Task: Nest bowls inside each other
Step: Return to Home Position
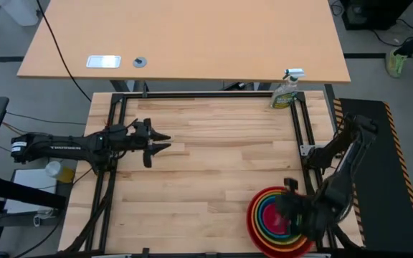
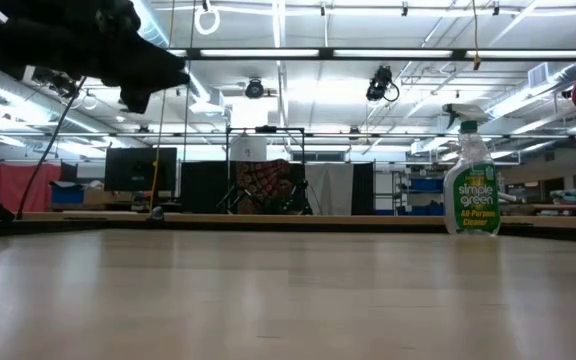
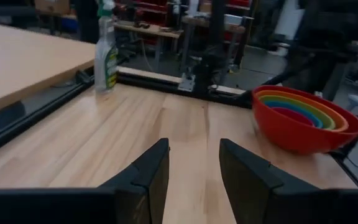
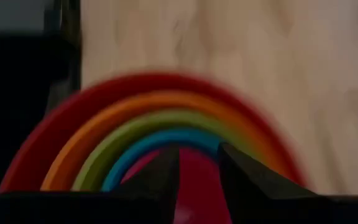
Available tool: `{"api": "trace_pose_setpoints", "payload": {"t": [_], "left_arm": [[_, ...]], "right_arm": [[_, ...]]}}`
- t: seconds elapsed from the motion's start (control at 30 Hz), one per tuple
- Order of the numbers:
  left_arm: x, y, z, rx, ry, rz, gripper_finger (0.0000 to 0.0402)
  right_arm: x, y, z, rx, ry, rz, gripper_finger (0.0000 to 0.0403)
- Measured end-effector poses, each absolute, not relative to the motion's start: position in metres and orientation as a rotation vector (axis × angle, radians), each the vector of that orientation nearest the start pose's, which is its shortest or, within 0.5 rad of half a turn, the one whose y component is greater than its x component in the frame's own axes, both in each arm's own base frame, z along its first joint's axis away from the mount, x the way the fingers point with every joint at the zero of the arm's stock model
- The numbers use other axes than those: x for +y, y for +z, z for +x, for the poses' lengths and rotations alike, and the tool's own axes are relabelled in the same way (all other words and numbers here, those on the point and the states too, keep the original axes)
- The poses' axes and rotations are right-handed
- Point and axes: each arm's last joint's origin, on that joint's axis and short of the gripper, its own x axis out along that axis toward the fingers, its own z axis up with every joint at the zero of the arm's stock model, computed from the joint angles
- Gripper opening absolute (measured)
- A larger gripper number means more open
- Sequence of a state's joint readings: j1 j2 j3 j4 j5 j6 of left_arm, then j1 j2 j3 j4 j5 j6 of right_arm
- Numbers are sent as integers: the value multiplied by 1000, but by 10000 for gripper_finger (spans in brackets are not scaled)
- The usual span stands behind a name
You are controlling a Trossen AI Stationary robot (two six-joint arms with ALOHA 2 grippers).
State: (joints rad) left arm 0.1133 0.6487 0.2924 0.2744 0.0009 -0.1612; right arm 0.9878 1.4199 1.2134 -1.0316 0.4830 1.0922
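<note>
Five bowls point(image 1: 265, 215) sit nested, right gripper point(image 1: 288, 208) just above them, jaws parted and empty; left gripper point(image 1: 165, 142) well away, also parted.

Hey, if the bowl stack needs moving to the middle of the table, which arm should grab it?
Right, probably. The right tool hangs open over the stack by the table's right edge. The left tool sits open far across the table.

Spray bottle point(image 1: 287, 92) upright at far corner of table point(image 1: 214, 165)
</note>
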Motion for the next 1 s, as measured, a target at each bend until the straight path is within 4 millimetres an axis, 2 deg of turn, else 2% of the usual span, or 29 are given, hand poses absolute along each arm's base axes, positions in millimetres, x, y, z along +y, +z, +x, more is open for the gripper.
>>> {"api": "trace_pose_setpoints", "payload": {"t": [0.1, 0.3, 0.57, 0.67, 0.77, 0.9, 1.0], "left_arm": [[17, 229, 148, 60, 105, -141, 144], [16, 235, 128, 39, 151, -104, 144], [15, 236, 107, 23, 205, -88, 142], [15, 232, 104, -2, 218, -90, 142], [15, 217, 105, -26, 227, -118, 142], [16, 193, 107, -32, 231, -168, 142], [16, 190, 106, -41, 234, -171, 142]], "right_arm": [[185, 282, 151, 891, -119, 181, 107], [129, 257, 145, 618, -69, 303, 88], [62, 233, 140, 246, -15, 228, 78], [42, 226, 136, 137, -26, 174, 77], [27, 217, 130, 83, -54, 134, 77], [11, 208, 121, 33, -97, 111, 77], [4, 200, 115, 3, -118, 107, 77]]}}
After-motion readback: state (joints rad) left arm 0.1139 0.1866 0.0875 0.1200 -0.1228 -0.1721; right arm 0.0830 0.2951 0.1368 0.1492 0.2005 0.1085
